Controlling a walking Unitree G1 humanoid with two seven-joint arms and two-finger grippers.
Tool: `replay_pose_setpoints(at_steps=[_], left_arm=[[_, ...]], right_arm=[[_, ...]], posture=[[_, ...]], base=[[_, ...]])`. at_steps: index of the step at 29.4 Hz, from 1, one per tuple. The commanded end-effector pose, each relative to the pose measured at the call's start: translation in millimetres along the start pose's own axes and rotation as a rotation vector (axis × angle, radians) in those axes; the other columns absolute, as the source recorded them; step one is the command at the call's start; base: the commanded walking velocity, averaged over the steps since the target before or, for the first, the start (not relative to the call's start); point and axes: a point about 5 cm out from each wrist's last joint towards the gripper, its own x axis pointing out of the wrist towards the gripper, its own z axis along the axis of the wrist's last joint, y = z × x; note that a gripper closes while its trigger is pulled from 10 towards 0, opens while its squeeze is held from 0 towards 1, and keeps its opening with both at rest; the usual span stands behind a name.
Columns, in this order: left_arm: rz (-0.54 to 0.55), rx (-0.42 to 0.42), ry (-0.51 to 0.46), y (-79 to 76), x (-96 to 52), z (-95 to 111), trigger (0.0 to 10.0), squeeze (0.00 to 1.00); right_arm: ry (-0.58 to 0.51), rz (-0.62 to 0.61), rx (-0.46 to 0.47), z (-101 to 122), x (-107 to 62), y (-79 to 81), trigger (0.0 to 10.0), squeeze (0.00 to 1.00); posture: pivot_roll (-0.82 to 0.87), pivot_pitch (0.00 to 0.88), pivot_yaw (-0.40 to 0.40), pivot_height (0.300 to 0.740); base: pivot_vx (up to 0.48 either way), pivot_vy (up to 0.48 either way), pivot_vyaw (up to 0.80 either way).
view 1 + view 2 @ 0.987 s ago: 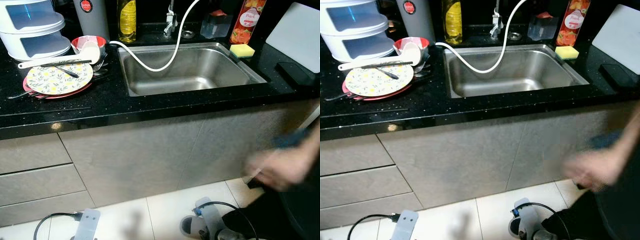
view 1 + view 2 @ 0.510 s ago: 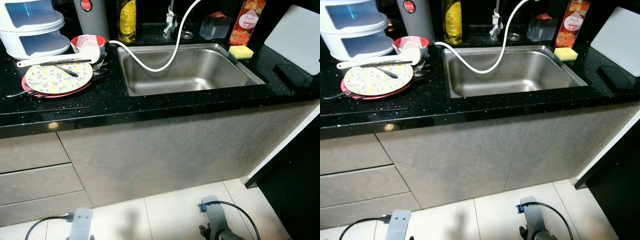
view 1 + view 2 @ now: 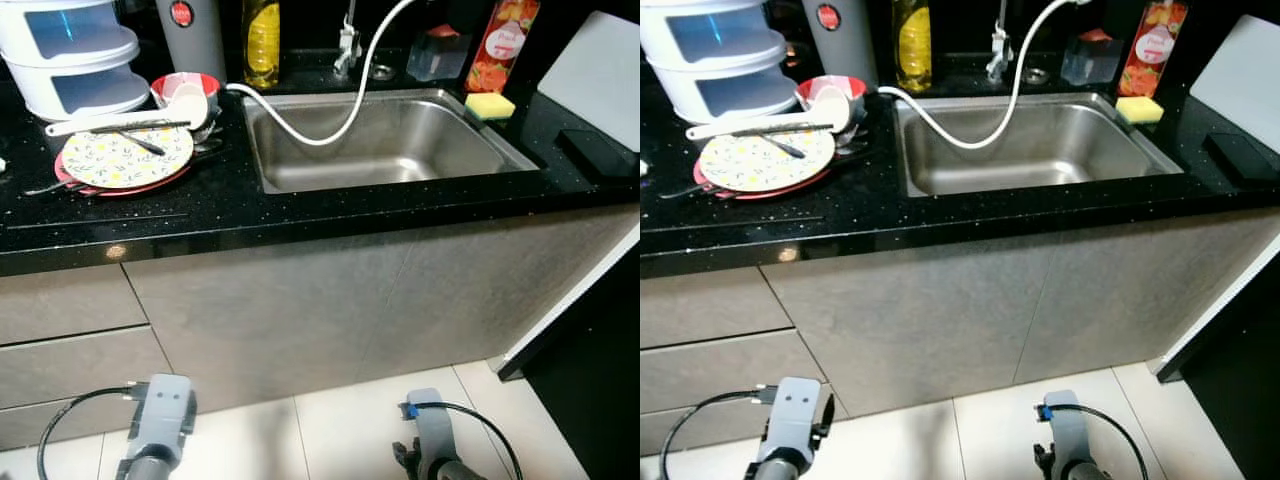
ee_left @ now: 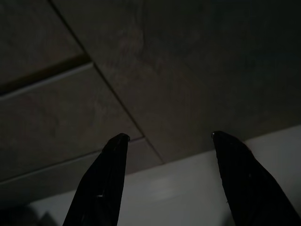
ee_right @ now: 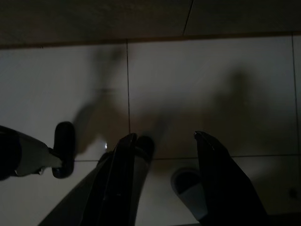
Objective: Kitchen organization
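A floral plate lies on a red plate on the black counter, left of the steel sink. A white ladle and dark cutlery rest across the plate, with a red bowl behind. A white hose loops into the sink. Both arms hang low before the cabinets: left arm, right arm. My left gripper is open and points at the cabinet front. My right gripper is open above the floor tiles. Neither holds anything.
A white tiered container, a grey flask and a yellow oil bottle stand at the back. A yellow sponge, an orange bottle and a white board are at the right. Drawers sit lower left.
A person's blurred hand at the lower right one second ago is gone. The camera has shifted slightly, and my left arm shows higher in the picture.
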Motion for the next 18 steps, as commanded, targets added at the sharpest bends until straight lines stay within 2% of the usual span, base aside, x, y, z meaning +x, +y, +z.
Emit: replay_pose_setpoints(at_steps=[1, 6, 7, 8, 9, 10, 11, 12, 13, 16, 17, 18], left_arm=[[-0.006, -0.023, 0.006, -0.1, 2.3, 2.1, 10.0, 0.00], [-0.009, -0.043, -0.036, -0.6, -0.9, 18.4, 10.0, 0.00], [-0.009, -0.047, -0.054, -1.3, -0.6, 23.2, 10.0, 0.00], [-0.009, -0.036, -0.082, -2.9, 0.6, 30.5, 10.0, 0.00], [-0.010, -0.029, -0.102, -3.9, 1.3, 35.7, 10.0, 0.00], [-0.010, -0.029, -0.102, -3.9, 1.3, 35.7, 10.0, 0.00], [-0.010, 0.000, -0.133, -4.7, 1.4, 43.1, 10.0, 0.00], [-0.011, 0.019, -0.151, -5.0, 1.2, 47.4, 10.0, 0.00], [-0.011, 0.019, -0.151, -5.0, 1.2, 47.4, 10.0, 0.00], [-0.051, 0.075, -0.233, -10.1, -7.4, 66.0, 10.0, 0.00], [-0.079, 0.083, -0.247, -12.2, -11.4, 70.5, 10.0, 0.00], [-0.134, 0.077, -0.278, -15.3, -18.7, 78.2, 10.0, 0.00]], right_arm=[[-0.014, -0.017, 0.024, -0.2, -1.1, -2.9, 10.0, 0.00], [-0.051, 0.010, -0.019, 5.0, -0.8, -1.8, 10.0, 0.00], [-0.201, 0.069, -0.017, 36.4, 4.8, 5.6, 10.0, 0.00], [-0.413, 0.114, -0.035, 86.7, 6.0, 15.9, 10.0, 0.00], [-0.564, 0.151, -0.045, 122.0, 0.2, 24.8, 10.0, 0.00], [-0.564, 0.151, -0.045, 122.0, 0.2, 24.8, 10.0, 0.00], [-0.675, 0.156, -0.053, 146.4, -8.0, 29.6, 10.0, 0.00], [-0.717, 0.148, -0.056, 155.7, -12.6, 30.9, 10.0, 0.00], [-0.717, 0.148, -0.056, 155.7, -12.6, 30.9, 10.0, 0.00], [-0.791, 0.062, -0.090, 167.5, -24.1, 21.1, 10.0, 0.00], [-0.815, 0.040, -0.116, 169.9, -28.2, 18.7, 10.0, 0.00], [-0.837, 0.022, -0.104, 171.0, -33.9, 15.9, 10.0, 0.00]], posture=[[0.05, 0.000, -0.027, 0.740], [0.05, 0.000, -0.036, 0.740], [0.05, 0.000, -0.039, 0.740], [0.05, 0.000, -0.042, 0.740], [0.05, 0.000, -0.042, 0.740], [0.05, 0.000, -0.042, 0.740], [0.05, 0.000, -0.049, 0.740], [0.05, 0.000, -0.049, 0.740], [0.05, 0.000, -0.049, 0.740], [0.05, 0.000, -0.055, 0.740], [0.05, 0.000, -0.054, 0.740], [0.05, 0.000, -0.050, 0.740]], base=[[0.000, 0.000, 0.00], [0.000, 0.000, 0.00], [0.000, 0.000, 0.00], [0.000, 0.000, 0.00], [0.000, 0.000, 0.00], [0.000, 0.000, 0.00], [0.000, 0.000, 0.00], [0.000, 0.000, 0.00], [0.000, 0.000, 0.00], [0.000, 0.000, 0.00], [0.000, 0.000, 0.00], [0.000, 0.000, 0.00]])
